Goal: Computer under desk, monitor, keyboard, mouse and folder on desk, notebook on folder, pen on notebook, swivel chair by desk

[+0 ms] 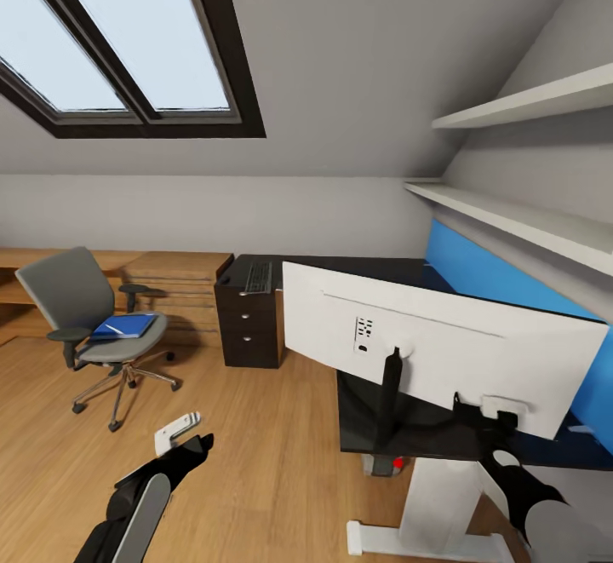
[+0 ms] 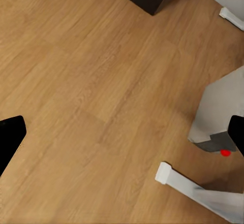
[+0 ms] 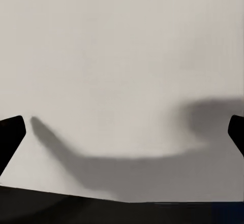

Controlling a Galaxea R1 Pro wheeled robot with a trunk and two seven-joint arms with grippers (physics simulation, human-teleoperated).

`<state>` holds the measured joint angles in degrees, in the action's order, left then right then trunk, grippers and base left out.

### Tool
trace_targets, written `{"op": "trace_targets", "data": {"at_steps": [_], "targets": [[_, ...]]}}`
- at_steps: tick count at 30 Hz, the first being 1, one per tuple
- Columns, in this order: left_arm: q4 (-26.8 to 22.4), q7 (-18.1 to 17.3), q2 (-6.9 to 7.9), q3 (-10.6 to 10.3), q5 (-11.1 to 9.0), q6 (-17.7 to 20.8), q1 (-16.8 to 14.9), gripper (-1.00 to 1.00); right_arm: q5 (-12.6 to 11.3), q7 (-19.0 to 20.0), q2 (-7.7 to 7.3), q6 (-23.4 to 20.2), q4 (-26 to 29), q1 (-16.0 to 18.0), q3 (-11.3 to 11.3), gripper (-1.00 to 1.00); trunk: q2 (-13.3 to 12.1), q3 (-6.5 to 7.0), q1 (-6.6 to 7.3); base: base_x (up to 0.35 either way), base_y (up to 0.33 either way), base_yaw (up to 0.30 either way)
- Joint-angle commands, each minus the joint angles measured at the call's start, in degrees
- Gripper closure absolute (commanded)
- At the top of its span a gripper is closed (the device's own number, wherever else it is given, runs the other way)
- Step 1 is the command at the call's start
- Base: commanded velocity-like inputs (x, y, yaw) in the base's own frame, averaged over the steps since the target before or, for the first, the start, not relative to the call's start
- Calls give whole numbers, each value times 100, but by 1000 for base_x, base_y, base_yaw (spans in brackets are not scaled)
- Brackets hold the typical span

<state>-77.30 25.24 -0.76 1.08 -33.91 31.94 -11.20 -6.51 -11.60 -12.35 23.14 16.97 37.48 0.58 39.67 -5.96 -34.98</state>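
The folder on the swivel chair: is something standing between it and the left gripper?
Nothing visible. In the head view, only bare wooden floor lies between the left gripper and the blue folder on the swivel chair.

Open floor [image 1: 255, 452]: a wide bare wooden stretch is lying between the swivel chair [image 1: 94, 333] and the tabletop [image 1: 409, 427]; passage is free here. 
Monitor [image 1: 443, 350]: its white back is blocking the middle of the tabletop. 
Right tool [image 1: 485, 414]: sitting close against the monitor's lower edge. 
White leg [image 1: 434, 503] and foot: taking up room below. 
Drawer unit [image 1: 249, 324]: closing off the far end.
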Motion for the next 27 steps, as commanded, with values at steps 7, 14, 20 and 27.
{"op": "trace_targets", "data": {"at_steps": [7, 14, 20, 27], "targets": [[-11, 43, -3, 216, -63, 22, -5, -100, -69, 555, -132, -277, -9, 5, 0, -100, 8, -10, -2, 0, 0, 0], [-12, 43, -9, 223, -60, 23, -5, -100, -72, 570, -113, -223, 36, 5, 17, -100, 8, -10, -2, 0, 0, 0], [-29, 43, -17, 199, -46, 19, -5, -100, -33, 581, -53, -77, 51, 5, 36, -100, 8, -10, -2, 81, -20, 0], [-30, 48, -30, 178, -37, 14, -5, -100, -23, 589, -49, -16, 44, 5, 36, -100, 8, -10, -2, 275, -132, 0]]}}
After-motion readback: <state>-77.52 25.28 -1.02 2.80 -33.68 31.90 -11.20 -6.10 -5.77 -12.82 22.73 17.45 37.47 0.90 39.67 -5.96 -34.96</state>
